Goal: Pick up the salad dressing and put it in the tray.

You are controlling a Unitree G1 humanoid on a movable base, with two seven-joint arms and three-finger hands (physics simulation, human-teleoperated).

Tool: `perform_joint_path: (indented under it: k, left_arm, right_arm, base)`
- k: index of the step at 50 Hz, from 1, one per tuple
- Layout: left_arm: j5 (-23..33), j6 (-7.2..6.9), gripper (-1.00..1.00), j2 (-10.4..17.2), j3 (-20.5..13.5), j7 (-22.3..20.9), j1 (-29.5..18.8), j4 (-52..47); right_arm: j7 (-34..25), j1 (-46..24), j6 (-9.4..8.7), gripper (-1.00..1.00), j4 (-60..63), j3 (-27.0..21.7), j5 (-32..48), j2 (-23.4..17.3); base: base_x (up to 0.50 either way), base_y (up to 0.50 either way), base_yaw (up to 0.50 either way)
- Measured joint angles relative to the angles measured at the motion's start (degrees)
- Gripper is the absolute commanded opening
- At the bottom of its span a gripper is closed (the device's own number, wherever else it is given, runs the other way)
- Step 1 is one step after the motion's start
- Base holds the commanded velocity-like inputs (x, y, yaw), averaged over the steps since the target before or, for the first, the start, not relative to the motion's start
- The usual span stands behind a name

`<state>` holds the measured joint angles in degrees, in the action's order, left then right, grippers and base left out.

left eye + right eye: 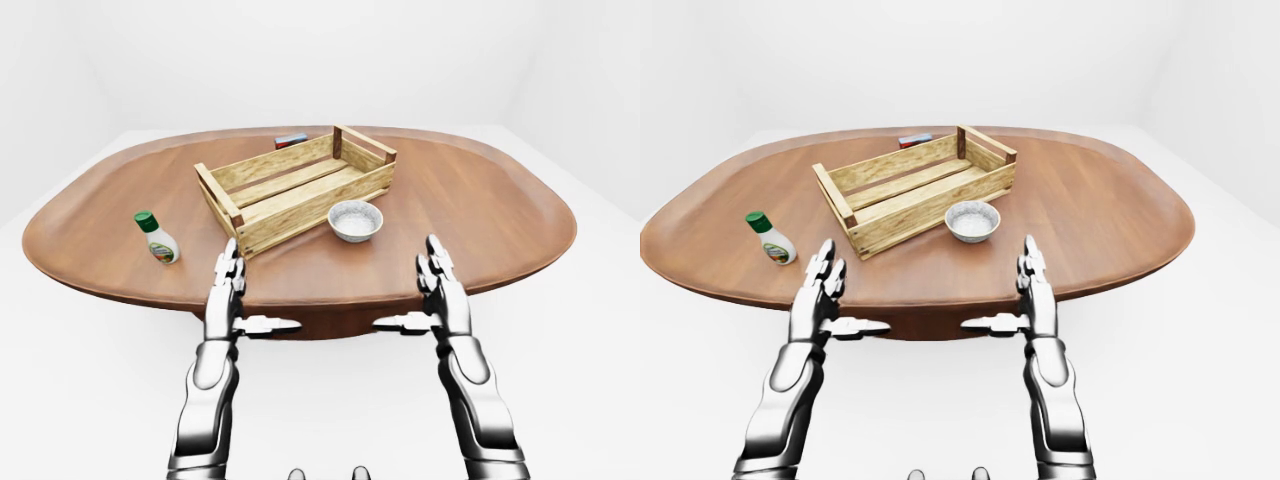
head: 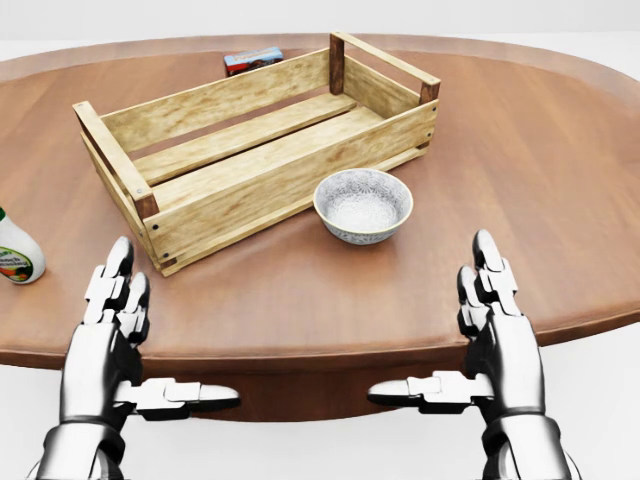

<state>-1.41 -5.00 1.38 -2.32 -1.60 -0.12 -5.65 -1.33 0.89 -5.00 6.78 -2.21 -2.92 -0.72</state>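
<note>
The salad dressing [image 1: 157,239] is a small white bottle with a green cap, standing on the left part of the oval wooden table [image 1: 480,200]. At the head view's left edge only its right part [image 2: 17,259] shows. The tray [image 1: 295,186] is a slatted wooden crate, empty, lying at an angle near the table's middle. My left hand [image 1: 229,290] is open at the table's near edge, to the right of and below the bottle, holding nothing. Level with it on the other side, my right hand [image 1: 437,287] is also open and empty.
A grey-white bowl [image 2: 363,205] stands just below the crate's right half, between my hands and the crate. A small red and blue box [image 2: 252,60] lies beyond the crate's upper rim. White floor surrounds the table.
</note>
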Motion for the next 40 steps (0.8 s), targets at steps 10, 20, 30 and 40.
perform_joint_path:
  k: [10, 20, 30, 40]
  left_arm:
    - [-5.68, 0.00, 1.00, 6.54, -11.77, -2.94, -4.68, -11.42]
    - [-14.76, 0.00, 1.00, 17.24, -25.84, -2.06, -9.43, -13.96]
    - [-20.87, 0.00, 1.00, 26.21, -35.65, -0.70, -11.15, -12.24]
    - [-24.01, 0.00, 1.00, 31.39, -40.75, 0.33, -11.28, -9.82]
  right_arm:
    - [-3.14, 0.73, 0.00, 1.00, 23.28, -17.52, -9.69, -5.01]
    - [-7.83, 2.40, 0.00, 1.00, 33.94, -40.89, -20.05, -10.74]
    - [-9.00, 3.72, 0.00, 1.00, 36.48, -52.42, -25.00, -13.78]
    - [-10.33, 3.83, 0.00, 1.00, 36.24, -54.44, -20.56, -14.56]
  base:
    - [0.00, 0.00, 0.00]
    - [0.00, 0.00, 0.00]
    - [0.00, 0.07, 0.00]
    - [0.03, 0.50, 0.00]
